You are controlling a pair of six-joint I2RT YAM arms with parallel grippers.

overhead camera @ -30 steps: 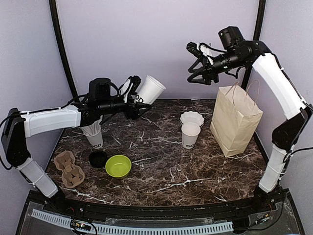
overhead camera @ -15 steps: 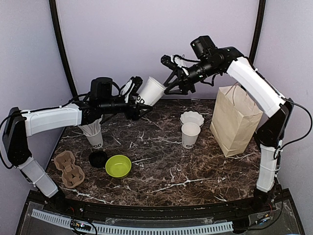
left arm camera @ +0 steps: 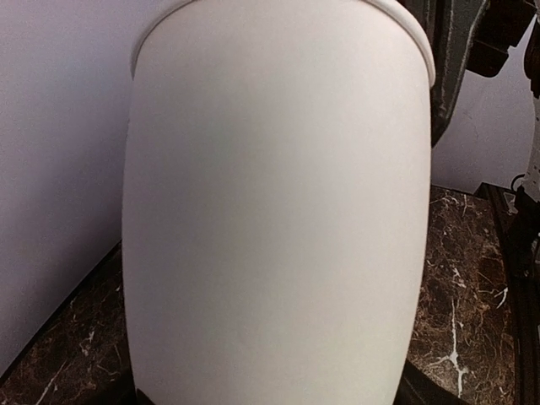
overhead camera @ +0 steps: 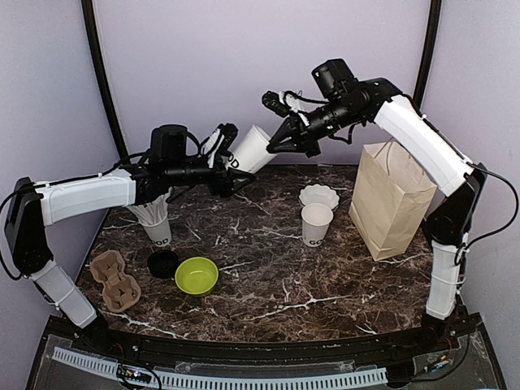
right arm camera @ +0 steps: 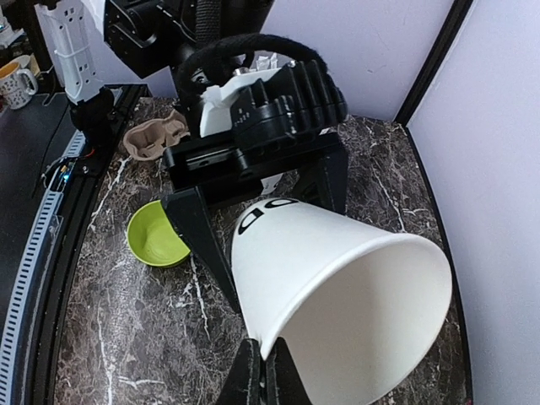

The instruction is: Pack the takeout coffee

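My left pincer (overhead camera: 231,159) clamps the tilted cup (overhead camera: 250,148) by its base; my right pincer (right arm camera: 260,368), fingers together, sits at its rim.

Right hand (overhead camera: 272,147) now on cup (overhead camera: 249,151) rim

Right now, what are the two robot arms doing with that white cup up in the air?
The left gripper holds a white paper cup tipped sideways above the table. The right gripper is shut at the cup's open rim, maybe pinching it. A second cup stands lidless on the table near the paper bag.
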